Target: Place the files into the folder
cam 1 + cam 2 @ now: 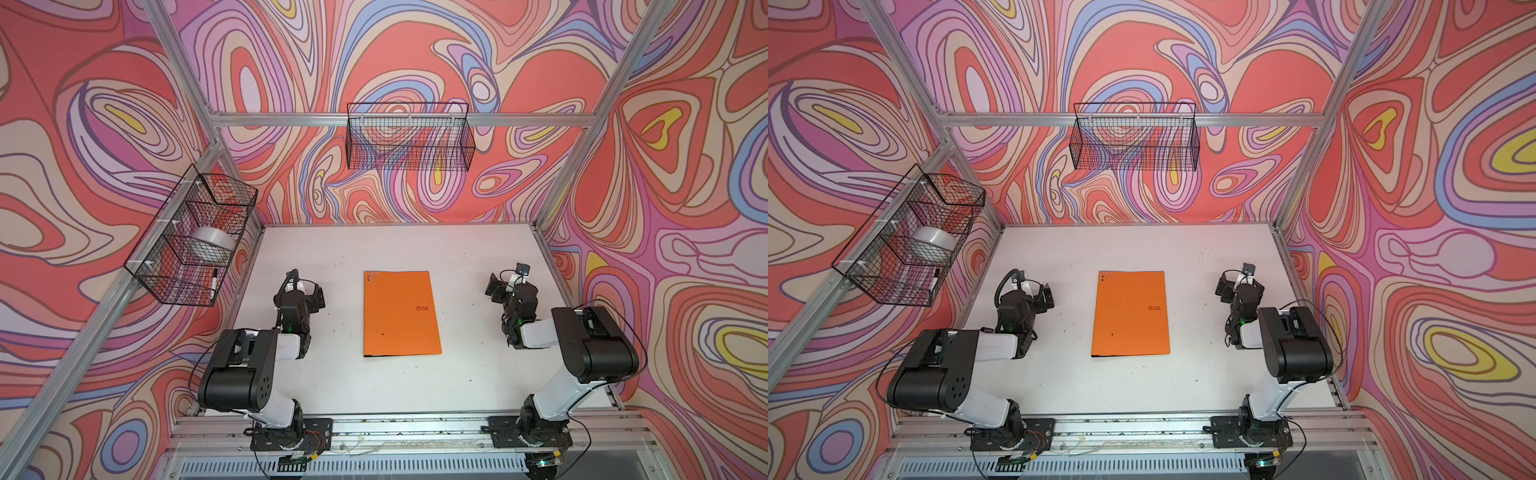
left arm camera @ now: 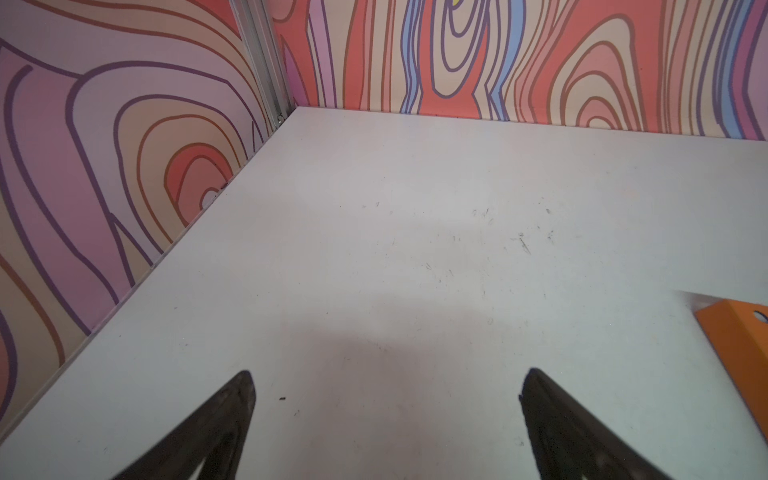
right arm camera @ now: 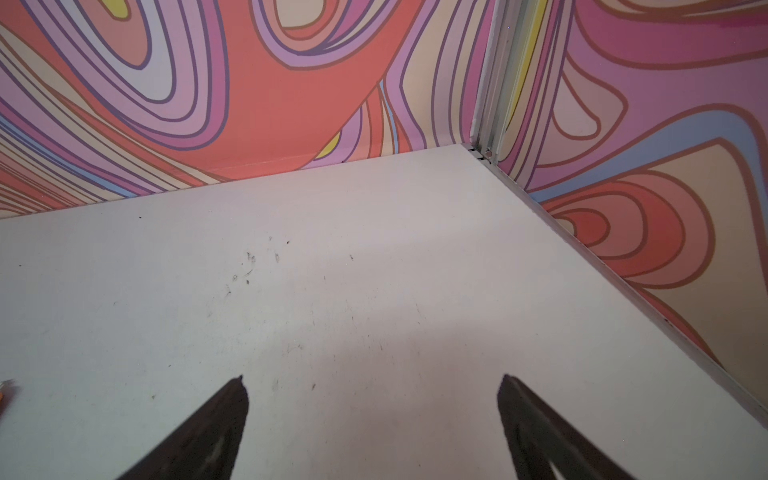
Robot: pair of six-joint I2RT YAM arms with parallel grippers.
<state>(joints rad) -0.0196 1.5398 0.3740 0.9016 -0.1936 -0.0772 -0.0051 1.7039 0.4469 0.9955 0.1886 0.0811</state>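
Folder (image 1: 401, 313) lies closed, flat at table (image 1: 457, 386) centre. Left gripper (image 2: 388, 374) and right gripper (image 3: 372, 378) sit toward opposite table sides, both spread wide, empty. Judged thin, light, bendy card lying flush: pinch cover at a free edge.

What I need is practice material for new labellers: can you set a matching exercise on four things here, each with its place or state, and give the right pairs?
Things
1. folder
2. left pincer
3. side wire basket
4. back wire basket

Places or states
A. hangs from the back rail
B. open, over bare table
C. closed, lying flat at mid-table
D. holds a white roll

Pairs: 1-C, 2-B, 3-D, 4-A
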